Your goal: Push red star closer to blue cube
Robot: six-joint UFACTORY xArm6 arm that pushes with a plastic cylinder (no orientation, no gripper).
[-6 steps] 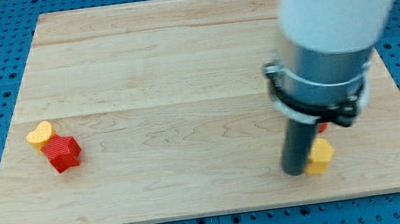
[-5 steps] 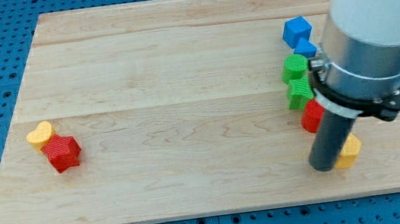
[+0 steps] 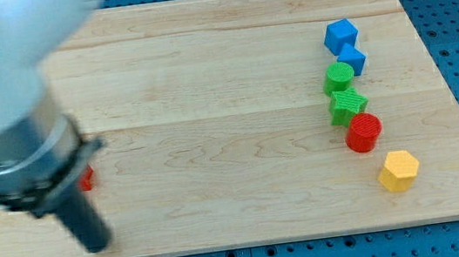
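The red star [image 3: 86,178] lies near the board's left edge; only a small red sliver shows beside my arm, which covers the rest. The blue cube [image 3: 340,34] sits at the view's upper right, far from the star. My rod is blurred at the lower left, and my tip [image 3: 96,245] is moving low over the board just below and slightly right of the red sliver, near the bottom edge.
A column of blocks runs down from the blue cube: a second blue block [image 3: 352,59], a green cylinder [image 3: 338,76], a green star [image 3: 348,106], a red cylinder [image 3: 363,132] and a yellow hexagon [image 3: 398,170]. The wooden board [image 3: 209,105] lies on blue pegboard.
My arm has swung from the lower right, beside the yellow hexagon, across to the lower left. It now hides most of the red star and the yellow heart. The right-hand blocks are uncovered.
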